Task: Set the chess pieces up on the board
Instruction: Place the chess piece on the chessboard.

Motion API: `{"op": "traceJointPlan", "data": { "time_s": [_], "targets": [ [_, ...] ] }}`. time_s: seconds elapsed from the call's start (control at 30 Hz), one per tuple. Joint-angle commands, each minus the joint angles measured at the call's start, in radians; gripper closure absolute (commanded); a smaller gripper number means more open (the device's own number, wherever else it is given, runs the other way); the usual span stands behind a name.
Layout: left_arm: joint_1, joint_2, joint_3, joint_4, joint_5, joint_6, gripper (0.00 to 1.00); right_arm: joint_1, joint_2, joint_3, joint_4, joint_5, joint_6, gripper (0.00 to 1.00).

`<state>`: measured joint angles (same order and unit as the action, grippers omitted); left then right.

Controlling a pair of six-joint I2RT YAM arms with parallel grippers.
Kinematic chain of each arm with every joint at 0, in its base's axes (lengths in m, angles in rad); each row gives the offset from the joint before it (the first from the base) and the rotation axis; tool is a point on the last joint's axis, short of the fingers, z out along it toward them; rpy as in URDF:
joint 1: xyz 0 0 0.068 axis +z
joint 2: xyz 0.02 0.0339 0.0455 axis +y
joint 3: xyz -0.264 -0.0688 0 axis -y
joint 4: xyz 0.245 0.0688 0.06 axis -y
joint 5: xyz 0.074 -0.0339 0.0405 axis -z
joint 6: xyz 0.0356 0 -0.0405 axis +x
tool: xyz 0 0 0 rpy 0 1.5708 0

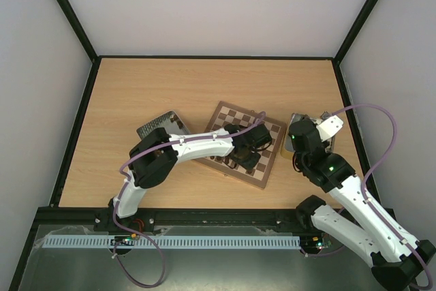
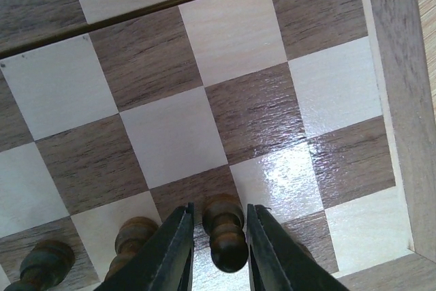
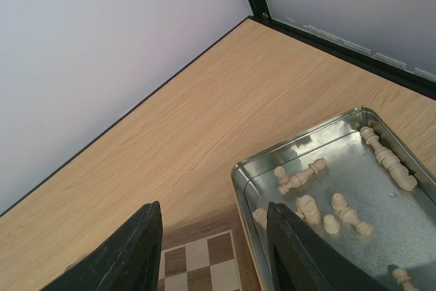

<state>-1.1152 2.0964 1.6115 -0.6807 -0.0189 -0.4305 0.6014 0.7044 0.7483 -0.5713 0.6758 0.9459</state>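
Dark-brown wood is framed between the fingers of the left pincer (image 2: 219, 253), where one of the chess pieces (image 2: 225, 233) is seen standing upright on the board (image 2: 398, 100), in the second row in from the light rim and close to a corner. The piece lies directly inside the pincer, its long axis vertical and each finger close along one flank. A sliver of gap is suggested on one side, so it cannot be told whether the piece is clenched or already released. Two more dark chessmen (image 2: 133, 240) are lined up to its left in the same row. From above, the left arm is shown stretched across the board (image 1: 225, 117), making it by far the nearer arm to the piece. Any coming move is judged to turn on that upright axis: a straight lift or a straight withdrawal would be called for, lest the neighbouring men be toppled. The right pincer (image 3: 214, 257) is held released, fingers wide apart and grasping nothing, off the board's right side above a tin tray (image 3: 238, 175) in which cream pieces (image 3: 340, 212) are scattered on their sides. A grey tray (image 1: 160, 126) is set on the table (image 1: 150, 86) to the board's left.
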Motion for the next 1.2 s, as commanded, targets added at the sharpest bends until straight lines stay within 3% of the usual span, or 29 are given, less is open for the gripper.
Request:
{"op": "traceJointPlan", "data": {
  "time_s": [0.0,0.13,0.77,1.17],
  "targets": [
    [0.004,-0.015,0.021,-0.025,-0.008,0.000,0.76,-0.004,0.001,-0.007,0.010,0.024,0.004,0.59],
    [0.007,-0.020,0.017,-0.025,-0.022,-0.001,0.82,-0.005,0.001,-0.010,0.012,0.019,0.004,0.59],
    [0.021,-0.028,-0.008,-0.007,-0.021,-0.007,0.80,-0.005,-0.001,-0.017,0.013,0.007,0.007,0.58],
    [0.032,-0.143,-0.022,0.032,0.019,-0.016,0.71,-0.004,-0.006,-0.013,0.016,-0.001,0.008,0.58]
  ]
}}
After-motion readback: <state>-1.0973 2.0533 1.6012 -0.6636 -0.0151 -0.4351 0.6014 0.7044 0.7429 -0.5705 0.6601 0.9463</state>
